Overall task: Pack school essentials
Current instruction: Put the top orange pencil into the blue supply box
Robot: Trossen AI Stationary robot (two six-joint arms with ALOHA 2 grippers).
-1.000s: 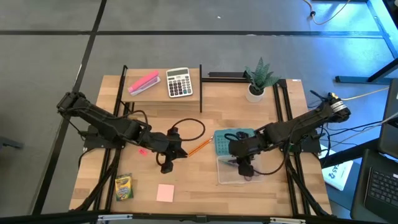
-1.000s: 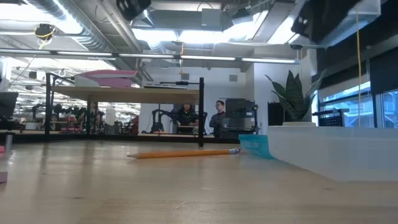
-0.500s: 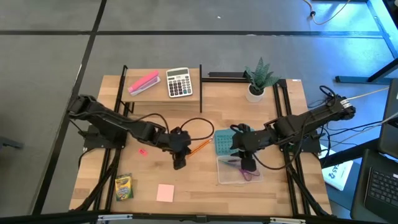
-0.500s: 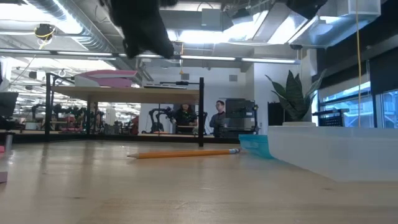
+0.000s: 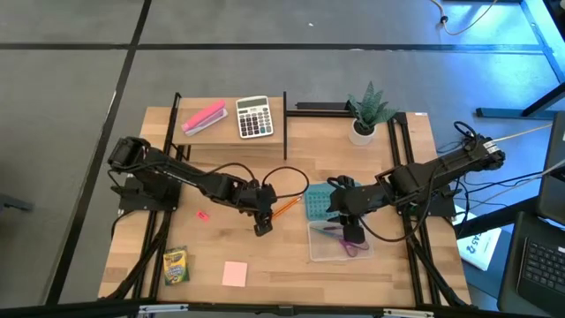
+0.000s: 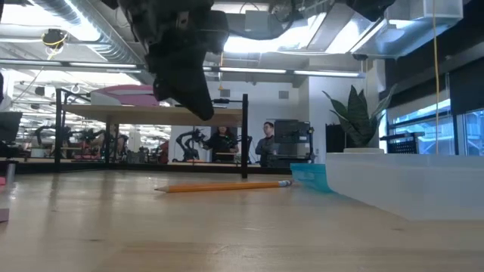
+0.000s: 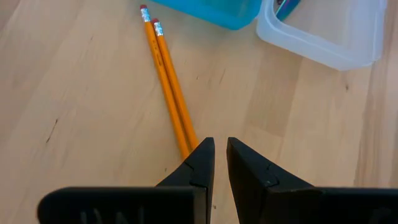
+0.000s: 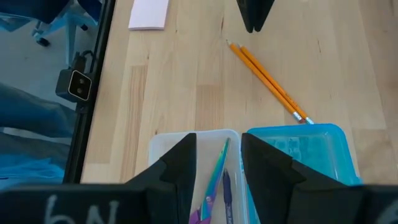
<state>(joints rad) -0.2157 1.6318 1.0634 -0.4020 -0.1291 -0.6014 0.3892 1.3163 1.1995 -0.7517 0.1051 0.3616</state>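
My left gripper (image 7: 215, 163) hangs just over the tips of two orange pencils (image 7: 166, 81) lying side by side on the wooden table (image 5: 291, 265), their eraser ends near the blue lid (image 7: 211, 9). Its fingers are almost pressed together, with only a slit between them, so I judge I must spread them before dropping, straddle both shafts square across, and close near the middle so neither rolls away. My right gripper (image 8: 217, 163) waits half spread above the clear box (image 5: 318, 250), where the purple-handled scissors (image 8: 214, 177) already lie. The crayon box (image 5: 176, 266) and pink notepad (image 5: 235, 274) sit near the front edge, well apart from the box. On the raised shelf (image 5: 278, 134) rest a calculator (image 5: 254, 117) and pink block (image 5: 204, 117); a potted plant (image 5: 365, 112) stands beside. Beyond, two people (image 6: 243, 143) sit in the workshop.
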